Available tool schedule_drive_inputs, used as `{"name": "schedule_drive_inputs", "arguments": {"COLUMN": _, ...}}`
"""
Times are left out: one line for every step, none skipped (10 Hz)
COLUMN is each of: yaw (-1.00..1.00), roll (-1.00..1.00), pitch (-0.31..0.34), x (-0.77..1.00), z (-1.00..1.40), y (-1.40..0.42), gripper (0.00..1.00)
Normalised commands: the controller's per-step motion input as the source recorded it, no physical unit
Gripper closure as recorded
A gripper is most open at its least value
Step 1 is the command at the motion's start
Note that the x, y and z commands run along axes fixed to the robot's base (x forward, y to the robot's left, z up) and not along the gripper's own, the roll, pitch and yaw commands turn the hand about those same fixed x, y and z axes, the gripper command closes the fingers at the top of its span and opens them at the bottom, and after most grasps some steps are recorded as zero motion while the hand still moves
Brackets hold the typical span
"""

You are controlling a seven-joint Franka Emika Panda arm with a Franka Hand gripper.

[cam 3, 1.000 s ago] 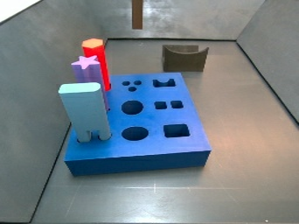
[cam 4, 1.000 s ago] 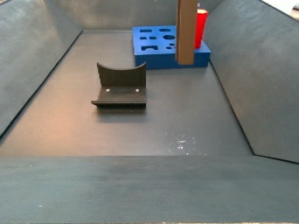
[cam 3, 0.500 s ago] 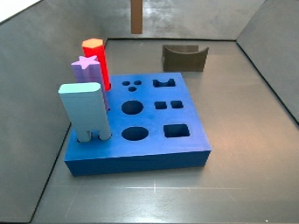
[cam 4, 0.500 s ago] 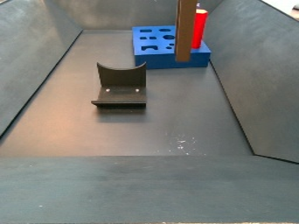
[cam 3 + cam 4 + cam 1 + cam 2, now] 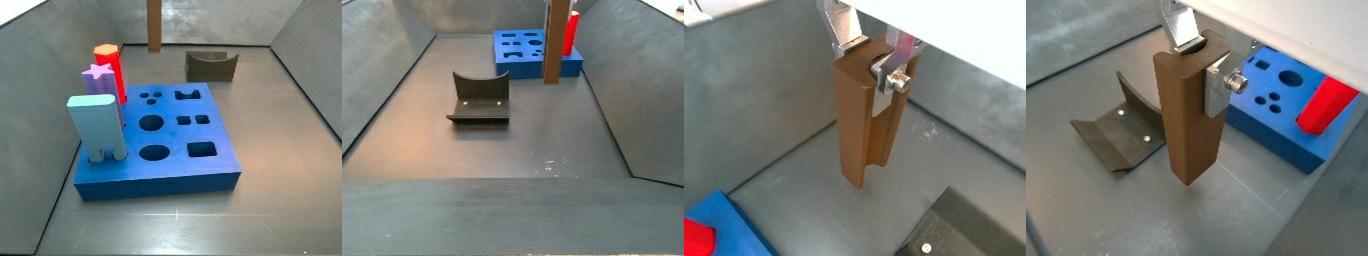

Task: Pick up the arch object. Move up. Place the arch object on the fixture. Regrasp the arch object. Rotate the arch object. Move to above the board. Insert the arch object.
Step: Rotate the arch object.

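Note:
The arch object [image 5: 862, 120] is a long plain brown bar hanging upright in the air. My gripper [image 5: 871, 62] is shut on its top end, silver fingers [image 5: 1219, 85] clamped on opposite faces, as both wrist views show. In one side view only the bar shows [image 5: 154, 28] [image 5: 556, 40]; in the other the gripper's fingertips show at the top edge. The fixture [image 5: 211, 66], a dark block with a U-shaped notch, stands on the floor [image 5: 478, 97], beside and below the bar [image 5: 1117, 135]. The blue board [image 5: 167, 140] with its holes lies on the bar's other side [image 5: 1280, 110].
A red hexagonal peg [image 5: 110, 70], a purple star piece [image 5: 96, 75] and a pale blue block [image 5: 98, 128] stand on the board along one edge. Grey walls [image 5: 382, 70] enclose the dark floor on all sides.
The arch object has come lower in both side views; its bottom end hangs closer to the floor than before. The fixture, board and pegs have not moved.

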Motion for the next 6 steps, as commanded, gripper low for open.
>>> {"name": "schedule_drive_inputs", "arguments": {"yaw": -0.04, "roll": -0.06, "pitch": -0.039, "x": 0.05, "z": -1.0, "y": 0.01, "gripper": 1.0}}
{"name": "schedule_drive_inputs", "arguments": {"yaw": -0.03, "roll": -0.04, "pitch": -0.043, "x": 0.04, "z": -1.0, "y": 0.02, "gripper": 1.0}}
{"name": "schedule_drive_inputs", "arguments": {"yaw": -0.03, "roll": -0.01, "pitch": -0.048, "x": 0.04, "z": -0.91, "y": 0.03, "gripper": 1.0}}
{"name": "schedule_drive_inputs", "arguments": {"yaw": -0.03, "roll": 0.01, "pitch": -0.05, "x": 0.03, "z": -0.74, "y": 0.03, "gripper": 1.0}}
{"name": "schedule_drive_inputs", "arguments": {"yaw": -0.03, "roll": 0.03, "pitch": -0.05, "x": 0.02, "z": -0.53, "y": 0.02, "gripper": 1.0}}
{"name": "schedule_drive_inputs", "arguments": {"yaw": -0.03, "roll": 0.05, "pitch": -0.053, "x": 0.02, "z": -0.37, "y": 0.02, "gripper": 1.0}}
